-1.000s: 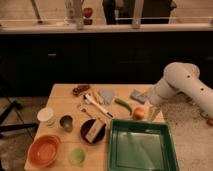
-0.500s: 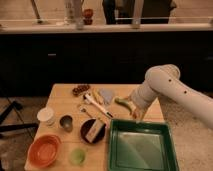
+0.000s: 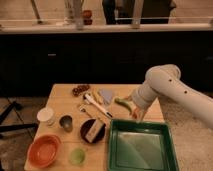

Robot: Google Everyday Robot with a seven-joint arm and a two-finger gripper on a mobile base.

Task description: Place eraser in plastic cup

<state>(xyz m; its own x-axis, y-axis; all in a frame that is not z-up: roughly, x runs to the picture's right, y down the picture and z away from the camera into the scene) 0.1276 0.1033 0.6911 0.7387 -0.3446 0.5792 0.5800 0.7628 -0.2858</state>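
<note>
The eraser [image 3: 93,131], a pale block with a dark edge, lies on a dark round plate [image 3: 85,135] at the table's front middle. The plastic cup [image 3: 77,156], small and light green, stands at the front edge, left of the green tray and right of the orange bowl. My gripper [image 3: 136,114] hangs from the white arm [image 3: 162,85] over the table's right side, just beyond the tray's far edge. It is well to the right of the eraser and far from the cup.
A green tray [image 3: 167,150] fills the front right. An orange bowl [image 3: 44,150], a white cup [image 3: 45,116] and a dark metal cup [image 3: 66,123] stand at the left. A blue-grey sponge [image 3: 106,95], utensils [image 3: 95,102] and a green-yellow item [image 3: 123,103] lie further back.
The arm has swung left from near the table's right edge and now hangs over the table's right side. The eraser and the cup have not moved.
</note>
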